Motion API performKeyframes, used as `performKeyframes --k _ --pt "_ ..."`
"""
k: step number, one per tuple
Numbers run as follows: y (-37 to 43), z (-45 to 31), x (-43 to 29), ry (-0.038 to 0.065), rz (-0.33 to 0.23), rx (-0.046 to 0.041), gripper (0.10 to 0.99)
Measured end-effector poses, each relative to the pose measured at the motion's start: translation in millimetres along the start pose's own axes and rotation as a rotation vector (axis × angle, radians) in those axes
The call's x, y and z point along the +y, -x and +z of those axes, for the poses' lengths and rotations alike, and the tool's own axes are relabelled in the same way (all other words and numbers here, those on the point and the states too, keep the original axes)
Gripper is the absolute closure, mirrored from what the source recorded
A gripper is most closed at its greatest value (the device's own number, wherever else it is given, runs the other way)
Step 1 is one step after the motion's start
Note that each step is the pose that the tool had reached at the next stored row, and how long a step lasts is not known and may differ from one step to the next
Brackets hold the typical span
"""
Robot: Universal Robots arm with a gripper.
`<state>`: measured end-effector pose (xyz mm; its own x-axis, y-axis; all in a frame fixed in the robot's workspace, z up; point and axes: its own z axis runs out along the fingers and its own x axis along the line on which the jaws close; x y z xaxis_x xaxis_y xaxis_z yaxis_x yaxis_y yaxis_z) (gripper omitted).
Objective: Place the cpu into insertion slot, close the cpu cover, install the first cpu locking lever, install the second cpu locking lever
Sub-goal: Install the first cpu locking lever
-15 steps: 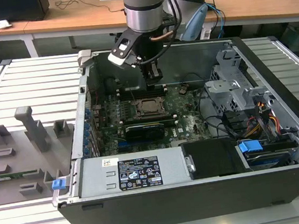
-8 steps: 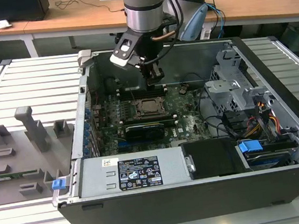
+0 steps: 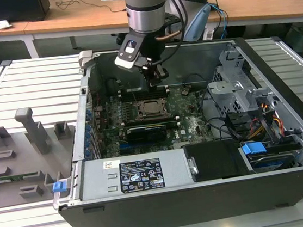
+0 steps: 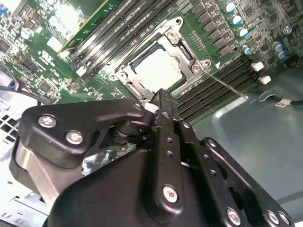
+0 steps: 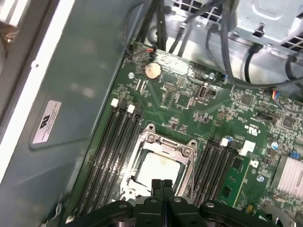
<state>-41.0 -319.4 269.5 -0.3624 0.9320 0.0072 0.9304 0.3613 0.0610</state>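
The cpu point(image 4: 158, 71) point(image 5: 158, 166) point(image 3: 152, 108) lies flat in the insertion slot point(image 3: 140, 114) on the green board, pale face up. The cpu cover point(image 5: 163, 142) point(image 4: 184, 47), a silvery frame, lies down around it. A thin metal locking lever point(image 4: 227, 86) sticks out from one socket corner over the memory slots. My gripper point(image 3: 155, 77) point(image 4: 161, 94) point(image 5: 161, 184) hangs just above the socket's edge, shut with nothing between its fingers.
Long black memory slots point(image 5: 113, 151) flank the socket on both sides. A black card point(image 3: 150, 130) lies in front of it. The case walls, a grey drive cage point(image 3: 236, 90), cables point(image 3: 262, 123) and the power supply point(image 3: 136, 172) close in. A grey fixture tray point(image 3: 24, 150) sits outside the case.
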Motion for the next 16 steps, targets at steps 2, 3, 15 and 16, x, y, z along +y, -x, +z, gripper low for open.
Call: performKeyframes --k 2,3,15,16 --pt "0.0 0.0 0.0 0.000 -0.029 0.0017 0.980" --pt "0.0 0.0 0.0 0.000 -0.040 0.0024 0.980" --pt "0.0 0.0 0.0 -0.001 -0.185 0.0112 0.980" --pt "0.0 0.0 0.0 -0.001 -0.193 0.0118 0.980"
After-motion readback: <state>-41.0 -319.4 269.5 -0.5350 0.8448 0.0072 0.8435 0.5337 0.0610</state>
